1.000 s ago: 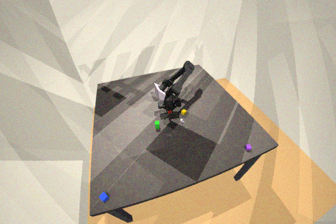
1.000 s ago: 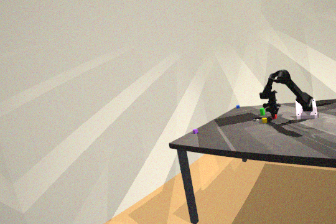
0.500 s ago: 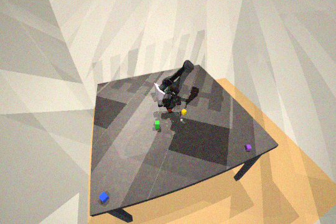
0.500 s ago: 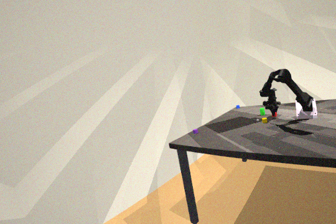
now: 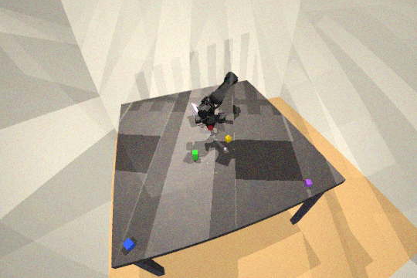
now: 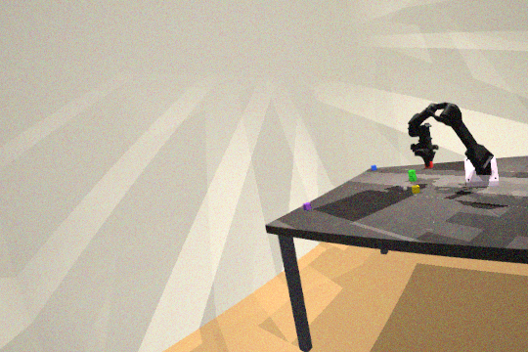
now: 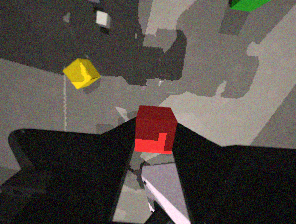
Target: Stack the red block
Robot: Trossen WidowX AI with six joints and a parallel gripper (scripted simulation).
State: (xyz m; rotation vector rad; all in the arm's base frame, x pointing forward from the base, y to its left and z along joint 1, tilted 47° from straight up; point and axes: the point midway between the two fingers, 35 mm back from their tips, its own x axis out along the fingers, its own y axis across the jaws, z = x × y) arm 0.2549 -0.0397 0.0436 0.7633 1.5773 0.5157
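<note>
The red block is between the fingertips of my gripper, which is shut on it. In the exterior view the block is held above the table. The green tower stands upright on the table, in front of the gripper and to its left in the top view. In the wrist view only the lower part of the green tower shows, at the top right edge. The red block and the tower are apart.
A yellow block lies near the gripper, with a small white piece beyond it. A purple block and a blue block lie near far corners of the table.
</note>
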